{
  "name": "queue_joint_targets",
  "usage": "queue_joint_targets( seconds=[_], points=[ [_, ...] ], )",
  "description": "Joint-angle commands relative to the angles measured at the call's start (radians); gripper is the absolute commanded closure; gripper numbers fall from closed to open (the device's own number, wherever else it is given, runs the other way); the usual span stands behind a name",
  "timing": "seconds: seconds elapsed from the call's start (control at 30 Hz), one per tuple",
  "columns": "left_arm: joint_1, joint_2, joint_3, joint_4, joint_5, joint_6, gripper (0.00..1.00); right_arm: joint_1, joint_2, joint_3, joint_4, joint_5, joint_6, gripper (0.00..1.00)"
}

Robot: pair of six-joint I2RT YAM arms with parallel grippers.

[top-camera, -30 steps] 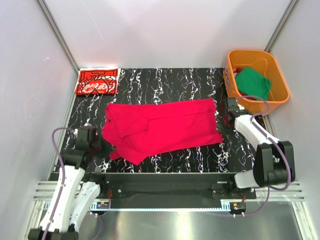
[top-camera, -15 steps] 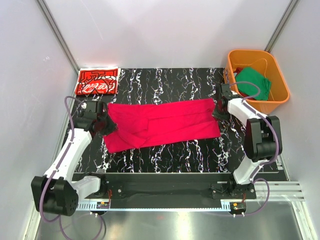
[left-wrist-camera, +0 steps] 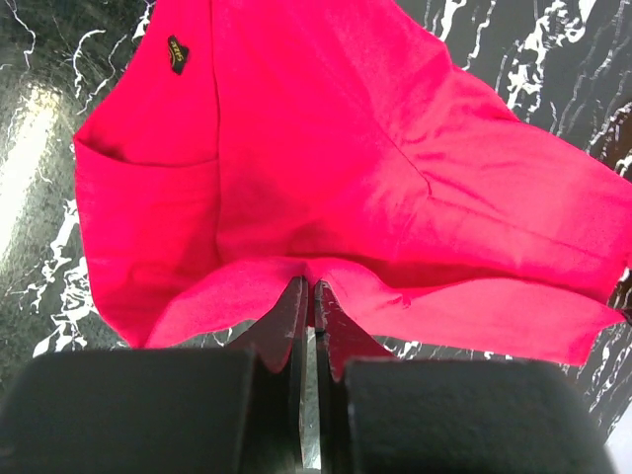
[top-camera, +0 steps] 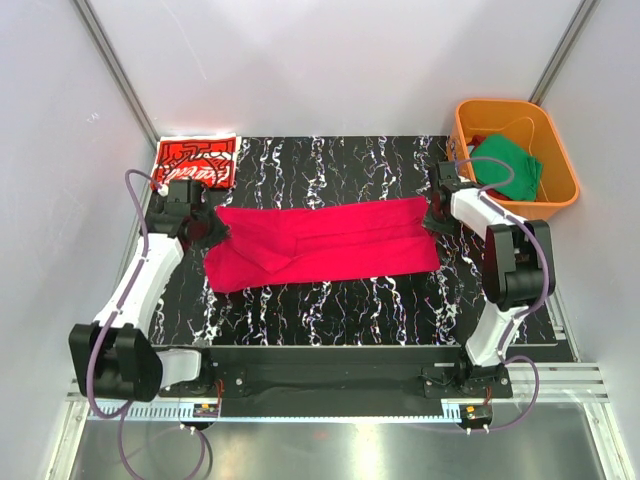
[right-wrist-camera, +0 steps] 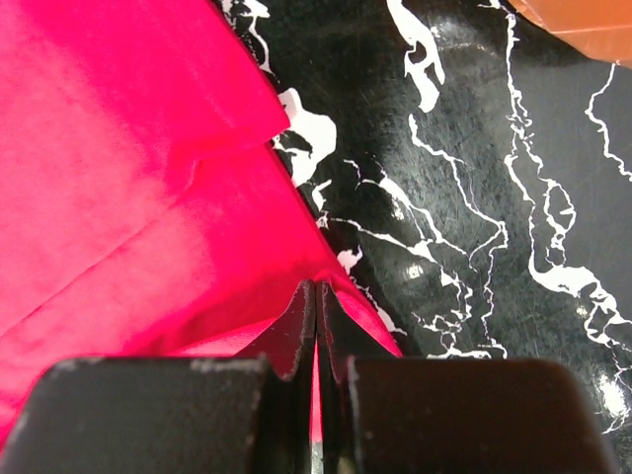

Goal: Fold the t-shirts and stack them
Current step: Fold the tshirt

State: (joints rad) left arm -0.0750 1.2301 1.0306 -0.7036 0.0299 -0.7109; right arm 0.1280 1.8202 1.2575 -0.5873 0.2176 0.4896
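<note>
A plain crimson-red t-shirt (top-camera: 320, 240) lies stretched across the black marbled table, folded lengthwise. My left gripper (top-camera: 207, 228) is shut on its left edge; in the left wrist view the cloth (left-wrist-camera: 326, 168) is pinched between the fingertips (left-wrist-camera: 293, 296). My right gripper (top-camera: 436, 220) is shut on the shirt's right edge, where the cloth (right-wrist-camera: 118, 197) runs into the closed fingertips (right-wrist-camera: 301, 301). A folded red t-shirt with white line print (top-camera: 195, 162) sits at the table's back left corner. A green t-shirt (top-camera: 508, 168) lies in the orange tub (top-camera: 515, 110).
The orange tub stands off the table's back right corner, close behind my right arm. White walls with metal rails enclose the table on three sides. The table's marbled top (top-camera: 340, 310) is bare in front of the crimson shirt.
Both grippers have carried the shirt's near edge away from me and over the far part, so the shirt is now a narrower band. Both arms reached further back.
</note>
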Motion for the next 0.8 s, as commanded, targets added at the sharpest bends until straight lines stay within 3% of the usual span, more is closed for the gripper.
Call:
queue_joint_targets(
  seconds=[0.0, 0.23, 0.77],
  points=[
    [0.011, 0.054, 0.052, 0.058, 0.010, 0.019, 1.00, -0.010, 0.031, 0.071, 0.014, 0.025, -0.014, 1.00],
    [0.012, 0.135, 0.055, 0.095, 0.025, 0.021, 1.00, -0.016, 0.073, 0.103, 0.012, 0.022, -0.016, 1.00],
    [0.044, 0.117, 0.043, 0.107, -0.022, -0.013, 1.00, -0.024, 0.102, 0.144, 0.017, 0.008, -0.020, 1.00]
  ],
)
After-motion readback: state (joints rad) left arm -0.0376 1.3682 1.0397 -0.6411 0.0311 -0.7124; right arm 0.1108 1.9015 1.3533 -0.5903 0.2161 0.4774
